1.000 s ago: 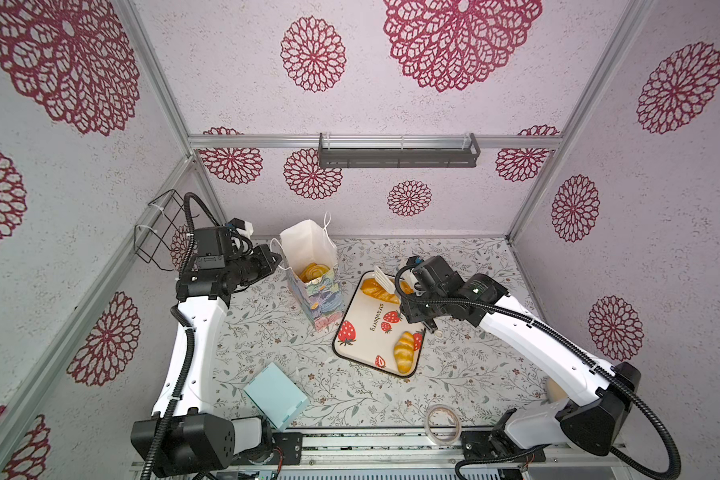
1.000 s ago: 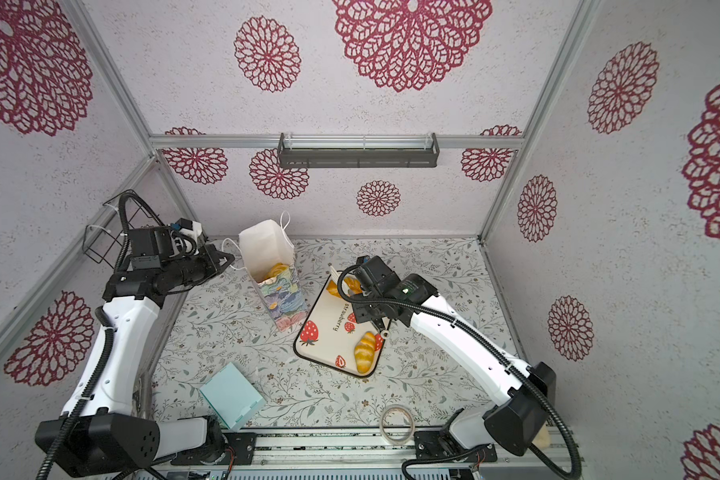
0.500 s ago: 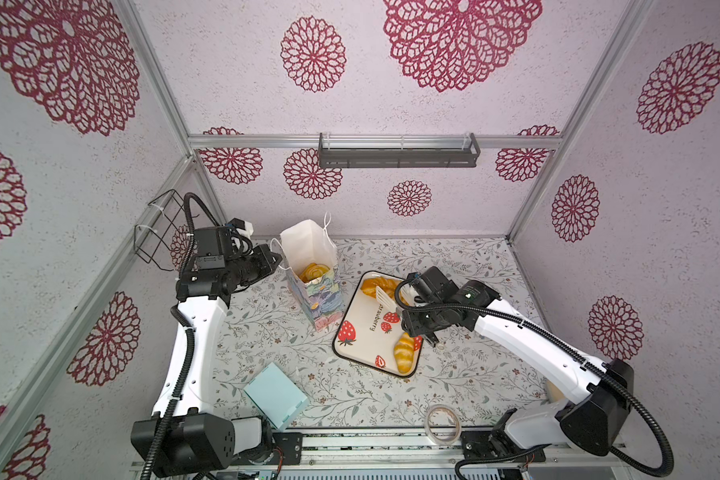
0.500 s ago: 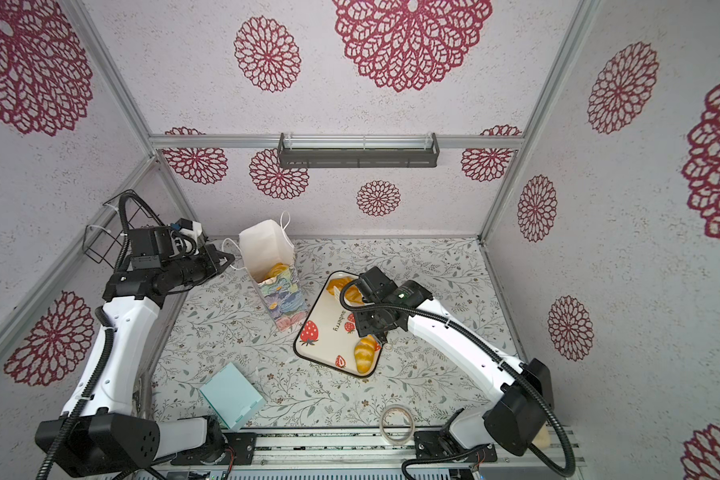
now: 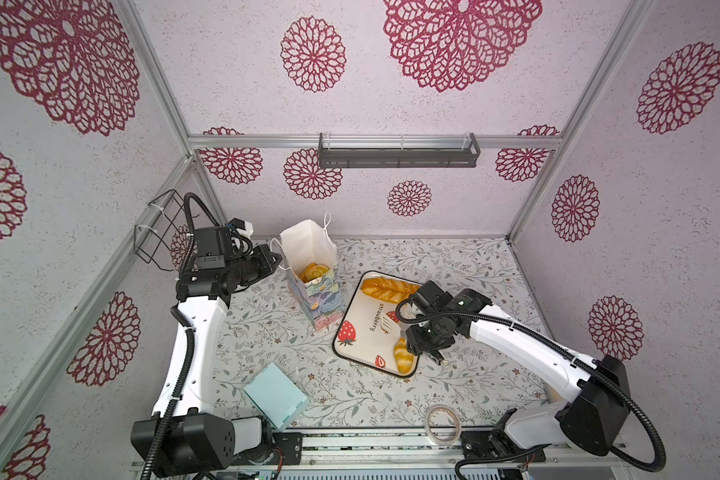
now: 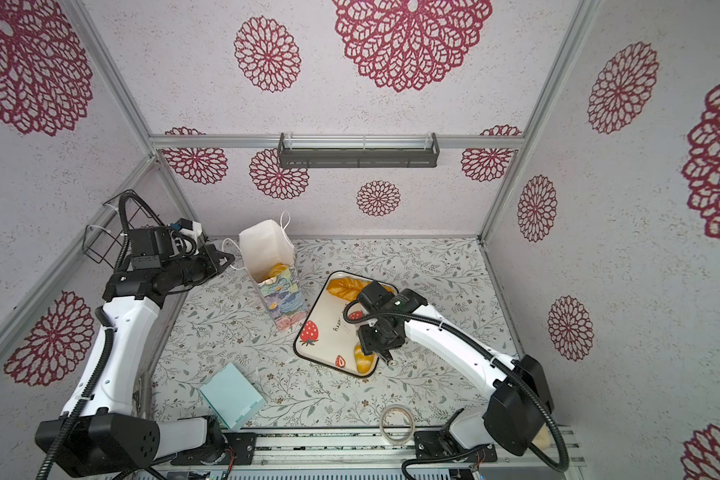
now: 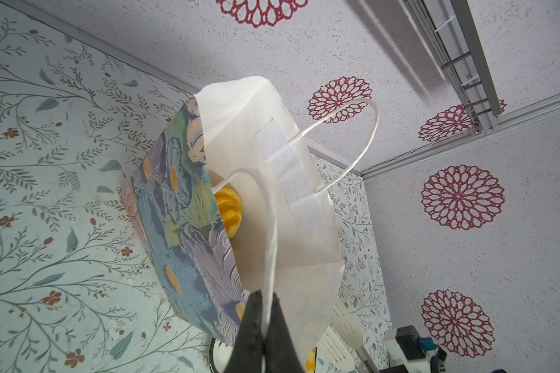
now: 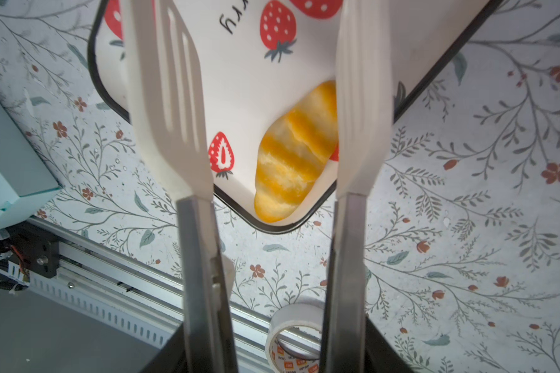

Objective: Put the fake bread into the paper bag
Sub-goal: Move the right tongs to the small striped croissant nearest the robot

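The only word that can be read is "strawberry", in thin black lower-case letters on the white floor of the tray [image 5: 364,347]. In a top view it shows whole, running along the tray's middle between the painted strawberries [image 5: 346,332]. In a top view where the right arm [image 6: 445,336] covers part of the tray [image 6: 325,349], only the ending "erry" shows. In the right wrist view only "rry" shows, upside down at the picture's edge, on the tray [image 8: 240,97] between the blades of the tongs [image 8: 172,106]. The tape roll [image 8: 293,315], apart from the tray and past its corner, has red marks with tiny print inside its core, too small to read.
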Robot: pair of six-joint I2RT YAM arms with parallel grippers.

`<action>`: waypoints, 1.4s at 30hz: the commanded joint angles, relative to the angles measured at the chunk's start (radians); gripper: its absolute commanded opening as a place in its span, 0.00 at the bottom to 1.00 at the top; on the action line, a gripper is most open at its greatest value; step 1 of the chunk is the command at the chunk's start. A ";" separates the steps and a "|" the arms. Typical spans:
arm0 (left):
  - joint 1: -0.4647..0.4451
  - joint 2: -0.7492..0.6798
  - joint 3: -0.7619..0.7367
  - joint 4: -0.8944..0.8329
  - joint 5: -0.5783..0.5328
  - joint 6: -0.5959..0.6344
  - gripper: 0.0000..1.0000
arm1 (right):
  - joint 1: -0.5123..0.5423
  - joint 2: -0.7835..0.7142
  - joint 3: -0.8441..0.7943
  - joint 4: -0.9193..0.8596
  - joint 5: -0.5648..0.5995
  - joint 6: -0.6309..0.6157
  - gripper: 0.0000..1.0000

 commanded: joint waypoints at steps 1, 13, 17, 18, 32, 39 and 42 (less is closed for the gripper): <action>-0.001 -0.013 0.007 0.019 0.013 -0.003 0.00 | -0.006 -0.039 -0.010 -0.030 -0.031 0.032 0.57; -0.005 -0.002 0.007 0.023 0.011 -0.004 0.00 | -0.006 -0.061 -0.066 -0.059 -0.045 0.045 0.57; -0.006 0.002 0.008 0.021 0.006 -0.002 0.00 | -0.006 -0.067 -0.079 -0.058 -0.053 0.054 0.57; -0.006 0.003 0.008 0.019 0.004 -0.001 0.00 | -0.006 -0.067 -0.081 -0.060 -0.049 0.054 0.57; -0.006 -0.001 0.006 0.016 -0.006 0.006 0.00 | -0.005 -0.097 -0.154 -0.018 -0.105 0.104 0.57; -0.007 -0.004 0.004 0.016 -0.008 0.008 0.00 | 0.007 -0.084 -0.158 0.012 -0.129 0.108 0.57; -0.007 -0.007 0.002 0.017 -0.012 0.011 0.00 | 0.014 -0.075 -0.152 0.017 -0.125 0.108 0.57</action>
